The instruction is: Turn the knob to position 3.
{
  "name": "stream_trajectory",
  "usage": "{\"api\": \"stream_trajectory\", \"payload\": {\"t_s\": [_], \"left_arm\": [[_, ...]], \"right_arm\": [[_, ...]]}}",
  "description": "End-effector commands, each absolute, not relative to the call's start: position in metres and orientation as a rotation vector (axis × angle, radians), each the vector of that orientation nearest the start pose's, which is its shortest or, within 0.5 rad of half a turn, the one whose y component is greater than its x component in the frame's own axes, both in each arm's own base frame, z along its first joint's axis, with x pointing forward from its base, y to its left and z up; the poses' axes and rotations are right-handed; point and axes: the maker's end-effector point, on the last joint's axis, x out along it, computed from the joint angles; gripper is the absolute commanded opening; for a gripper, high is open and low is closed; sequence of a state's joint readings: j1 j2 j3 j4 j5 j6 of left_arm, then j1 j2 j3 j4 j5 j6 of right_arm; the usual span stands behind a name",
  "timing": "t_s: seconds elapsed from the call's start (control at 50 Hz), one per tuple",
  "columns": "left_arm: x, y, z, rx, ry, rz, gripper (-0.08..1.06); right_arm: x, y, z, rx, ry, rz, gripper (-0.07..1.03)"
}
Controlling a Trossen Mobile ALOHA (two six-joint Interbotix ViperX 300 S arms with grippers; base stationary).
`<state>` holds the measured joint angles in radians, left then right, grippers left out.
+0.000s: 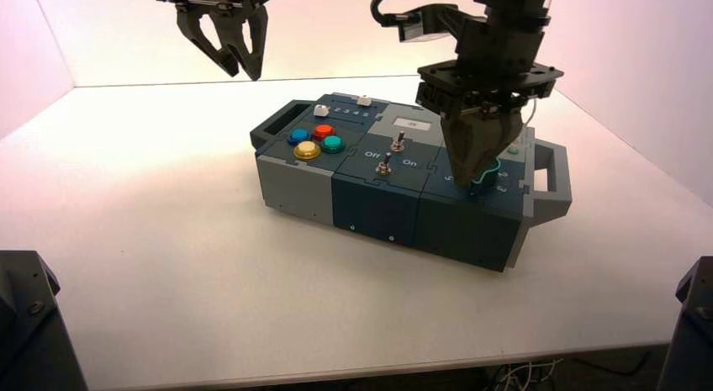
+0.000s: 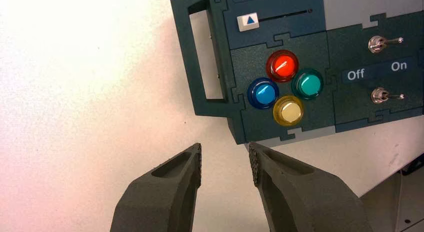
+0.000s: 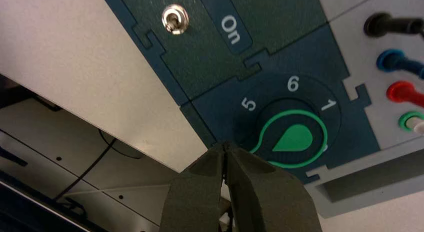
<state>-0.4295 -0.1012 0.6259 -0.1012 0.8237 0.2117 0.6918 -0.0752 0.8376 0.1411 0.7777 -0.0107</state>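
Right gripper [image 3: 226, 151], jaws closed and empty, sits at the knob [image 3: 292, 139] near the box's [image 1: 378, 202] right end. Left gripper [image 2: 225, 159], jaws narrowly parted, hangs above the table's [image 1: 168, 265] far edge.

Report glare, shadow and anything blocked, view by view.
High view: the right gripper hides most of the knob; the box throws a soft shadow along its front; the left gripper hangs raised. Left wrist view: bright glints on the red button. Right wrist view: knob evenly lit, 5, 6 and 1 legible; shut jaws cover the other numerals.

The green-topped teardrop knob [image 3: 292, 138] sits on the box's right end, ringed by white numerals.
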Motion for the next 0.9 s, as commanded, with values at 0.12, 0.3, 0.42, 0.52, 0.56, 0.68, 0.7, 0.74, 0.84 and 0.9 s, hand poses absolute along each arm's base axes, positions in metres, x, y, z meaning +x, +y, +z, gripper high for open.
{"api": "stream_trajectory", "payload": {"t_s": [0.12, 0.3, 0.42, 0.52, 0.56, 0.68, 0.7, 0.74, 0.84, 0.9], "left_arm": [[0.3, -0.154, 0.125, 0.36, 1.255, -0.531, 0.52], [0.3, -0.154, 0.124, 0.36, 1.257, -0.531, 0.52], [0.3, -0.155, 0.125, 0.36, 1.257, -0.531, 0.52], [0.3, -0.155, 0.124, 0.359, 1.259, -0.532, 0.52], [0.3, -0.154, 0.124, 0.361, 1.258, -0.531, 0.52], [0.3, -0.155, 0.124, 0.359, 1.259, -0.532, 0.52], [0.299, -0.155, 0.124, 0.362, 1.258, -0.533, 0.52], [0.3, -0.154, 0.124, 0.361, 1.258, -0.531, 0.52], [0.3, -0.155, 0.125, 0.362, 1.258, -0.533, 0.52], [0.299, -0.155, 0.125, 0.361, 1.257, -0.533, 0.52]], "right_arm": [[0.188, 0.169, 0.046, -0.374, 1.533, 0.53, -0.02], [0.188, 0.168, 0.048, -0.368, 1.525, 0.528, -0.02], [0.187, 0.168, 0.049, -0.368, 1.523, 0.528, -0.02], [0.185, 0.166, 0.049, -0.369, 1.528, 0.525, -0.02], [0.185, 0.165, 0.048, -0.372, 1.531, 0.52, -0.02], [0.186, 0.162, 0.048, -0.375, 1.533, 0.51, -0.02], [0.186, 0.162, 0.048, -0.372, 1.532, 0.507, -0.02], [0.186, 0.161, 0.048, -0.372, 1.533, 0.503, -0.02], [0.188, 0.159, 0.049, -0.363, 1.53, 0.493, -0.02], [0.189, 0.157, 0.05, -0.358, 1.526, 0.488, -0.02]]}}
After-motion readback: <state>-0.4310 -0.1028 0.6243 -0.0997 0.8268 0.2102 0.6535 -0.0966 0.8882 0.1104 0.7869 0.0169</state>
